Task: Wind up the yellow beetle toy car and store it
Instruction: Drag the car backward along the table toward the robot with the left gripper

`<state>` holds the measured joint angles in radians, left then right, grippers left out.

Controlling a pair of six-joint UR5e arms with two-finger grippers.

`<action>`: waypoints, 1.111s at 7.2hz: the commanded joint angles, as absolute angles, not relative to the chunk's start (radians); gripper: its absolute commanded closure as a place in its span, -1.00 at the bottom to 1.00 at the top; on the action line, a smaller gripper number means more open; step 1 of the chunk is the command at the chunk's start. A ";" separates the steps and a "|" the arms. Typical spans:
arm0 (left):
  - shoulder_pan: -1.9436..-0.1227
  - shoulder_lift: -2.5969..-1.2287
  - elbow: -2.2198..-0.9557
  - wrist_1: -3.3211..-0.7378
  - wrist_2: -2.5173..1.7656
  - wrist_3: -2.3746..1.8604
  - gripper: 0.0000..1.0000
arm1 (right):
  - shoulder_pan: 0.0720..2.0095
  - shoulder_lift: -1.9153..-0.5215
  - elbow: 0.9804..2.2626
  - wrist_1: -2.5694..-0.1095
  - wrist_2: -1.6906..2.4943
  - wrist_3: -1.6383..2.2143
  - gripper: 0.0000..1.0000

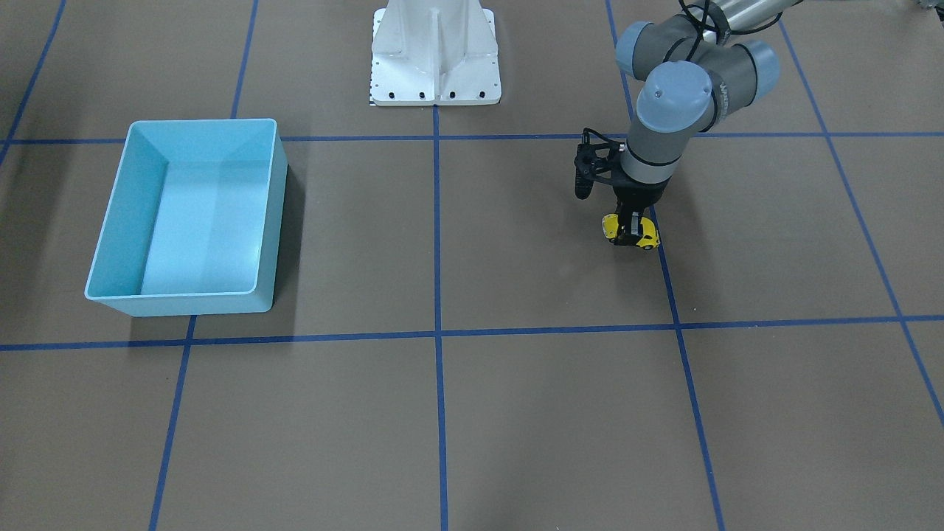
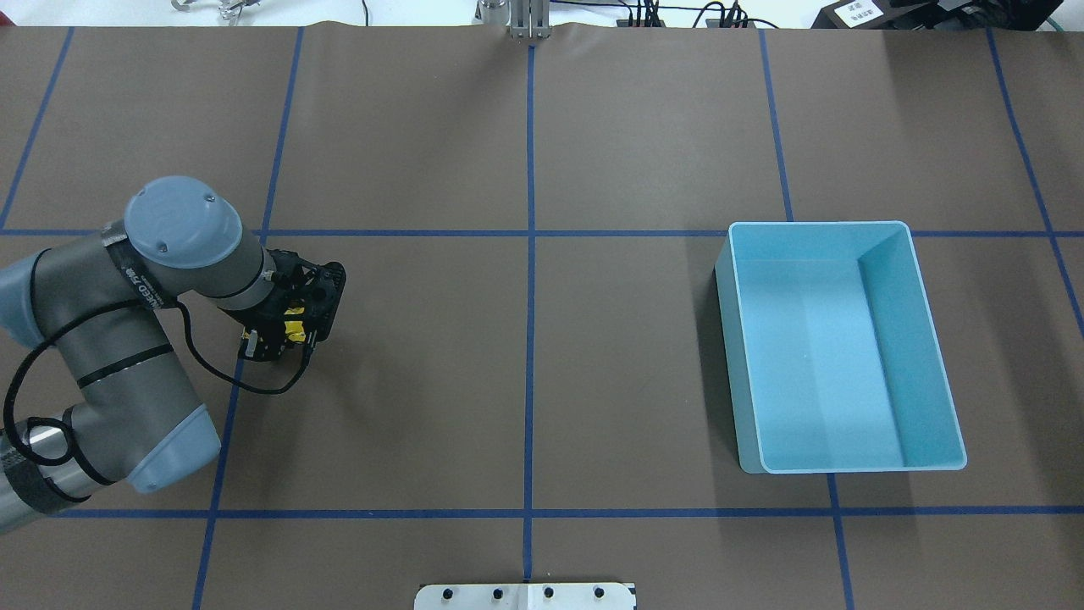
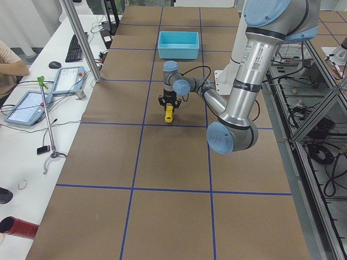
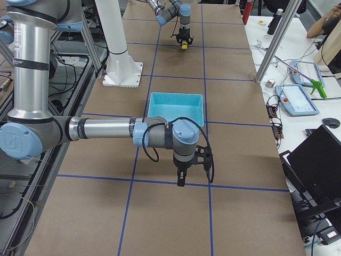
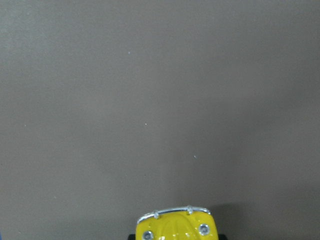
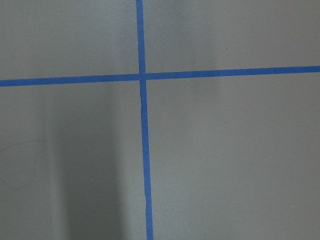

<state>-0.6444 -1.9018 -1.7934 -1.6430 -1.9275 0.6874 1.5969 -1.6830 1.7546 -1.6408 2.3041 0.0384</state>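
Brown table (image 1: 516, 413); left pincer (image 1: 632, 230) clamps glossy yellow beetle toy car (image 1: 649, 236); right pincer (image 4: 181, 180) unclear.

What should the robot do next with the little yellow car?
Probably pull the yellow car backward along the table to wind it: the left hand grips it, its wheels seem down, and the blue bin sits far away.

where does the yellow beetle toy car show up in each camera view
front-facing: yellow beetle toy car right of centre, mid-height
overhead: far left, mid-height
exterior left: centre, upper half
exterior right: top edge, centre
left wrist: bottom edge, centre
right wrist: not in it
shared landmark: light blue bin, in all four exterior views
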 commanded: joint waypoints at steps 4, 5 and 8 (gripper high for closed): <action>-0.652 -1.836 -1.789 -1.644 -1.962 0.698 1.00 | 1.597 -1.684 1.747 -1.641 2.306 0.038 -1.00; -0.653 -1.829 -1.789 -1.649 -1.962 0.704 1.00 | 1.597 -1.684 1.749 -1.640 2.307 0.034 -1.00; -0.660 -1.807 -1.789 -1.687 -1.965 0.719 1.00 | 1.597 -1.684 1.750 -1.641 2.307 0.034 -1.00</action>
